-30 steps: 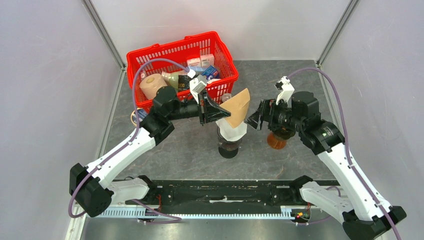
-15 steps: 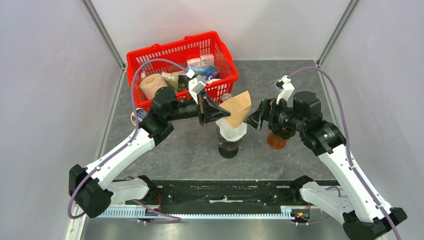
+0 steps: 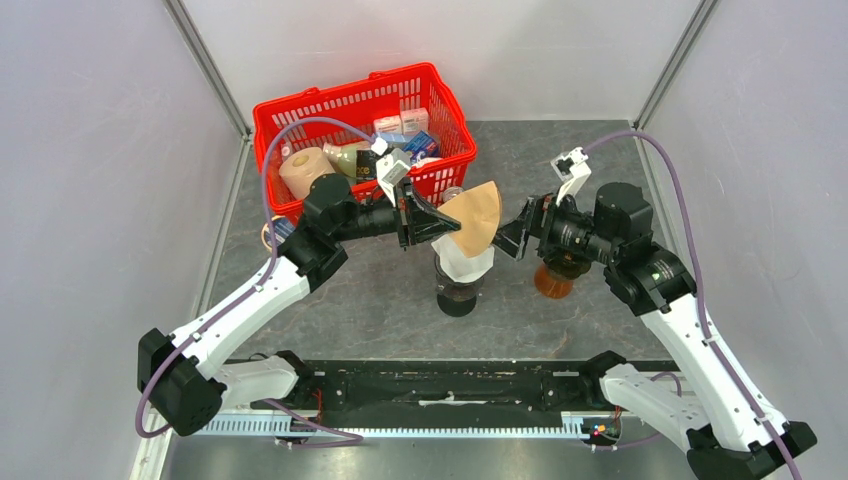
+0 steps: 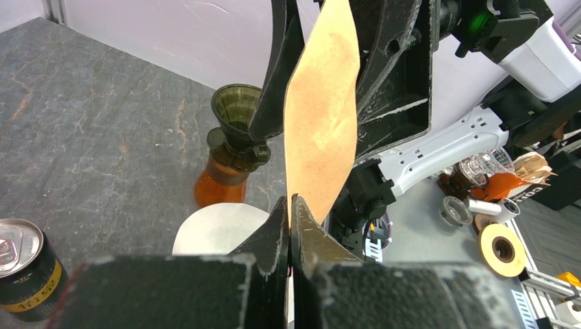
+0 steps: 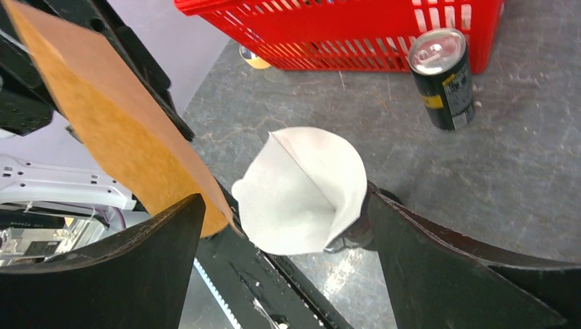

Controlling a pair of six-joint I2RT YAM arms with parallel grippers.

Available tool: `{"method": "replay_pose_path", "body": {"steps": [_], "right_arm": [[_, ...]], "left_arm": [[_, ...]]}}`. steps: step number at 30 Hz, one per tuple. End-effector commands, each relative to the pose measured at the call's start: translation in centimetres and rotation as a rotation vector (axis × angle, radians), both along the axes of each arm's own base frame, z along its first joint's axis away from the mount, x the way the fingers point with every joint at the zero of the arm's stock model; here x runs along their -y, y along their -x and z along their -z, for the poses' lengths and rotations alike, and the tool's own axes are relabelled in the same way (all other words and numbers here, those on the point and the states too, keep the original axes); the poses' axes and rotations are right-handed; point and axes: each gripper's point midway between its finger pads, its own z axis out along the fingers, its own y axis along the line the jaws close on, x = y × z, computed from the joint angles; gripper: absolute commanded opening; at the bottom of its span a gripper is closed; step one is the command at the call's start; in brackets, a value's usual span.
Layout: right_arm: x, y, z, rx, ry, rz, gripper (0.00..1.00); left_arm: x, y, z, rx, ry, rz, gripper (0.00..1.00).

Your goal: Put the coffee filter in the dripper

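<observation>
My left gripper (image 3: 450, 222) is shut on the lower edge of a brown paper coffee filter (image 3: 474, 212) and holds it upright in the air. The filter also shows edge-on in the left wrist view (image 4: 322, 116), above the closed jaws (image 4: 290, 205). Just below it a white filter (image 3: 464, 262) sits in a dripper on a dark base (image 3: 458, 297). A second, empty dark funnel dripper on an amber carafe (image 4: 235, 113) stands to the right (image 3: 553, 280). My right gripper (image 3: 514, 236) is open and empty, close to the brown filter's right side (image 5: 116, 130).
A red basket (image 3: 300, 110) full of groceries stands at the back left. A black and yellow can (image 5: 442, 75) stands in front of it, behind the drippers. A tape roll (image 3: 270, 233) lies by the left arm. The rail (image 3: 440, 385) runs along the near edge.
The brown filter has shifted slightly left and tilted a little in my left gripper. The right gripper has risen slightly, with its jaws still open beside the filter.
</observation>
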Motion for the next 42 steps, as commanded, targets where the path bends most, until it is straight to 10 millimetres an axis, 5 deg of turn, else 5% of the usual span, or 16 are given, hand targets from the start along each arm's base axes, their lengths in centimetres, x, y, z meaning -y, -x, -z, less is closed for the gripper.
{"method": "replay_pose_path", "body": {"steps": [1,12,26,33,37,42], "right_arm": [[-1.3,-0.5,-2.8,0.111,-0.069,-0.060,0.97],[-3.6,-0.9,-3.7,0.097,-0.152,-0.173,0.88],[-4.7,0.1,-3.9,0.074,-0.194,-0.270,0.51],[-4.6,0.5,-4.0,0.080,-0.196,-0.283,0.26],[-4.6,0.5,-4.3,0.092,-0.197,-0.277,0.01],[-4.3,0.4,-4.6,0.105,-0.197,-0.255,0.00]], "left_arm": [[0.1,0.7,-1.2,0.014,0.036,0.036,0.02],[0.3,1.5,-1.3,0.020,0.041,0.092,0.02],[0.5,1.2,-1.3,0.009,0.049,0.078,0.02],[0.8,0.8,-1.3,-0.018,0.056,0.077,0.02],[0.9,0.5,-1.2,-0.028,0.052,0.066,0.02],[0.8,-0.3,-1.0,-0.039,0.039,0.019,0.03]]}}
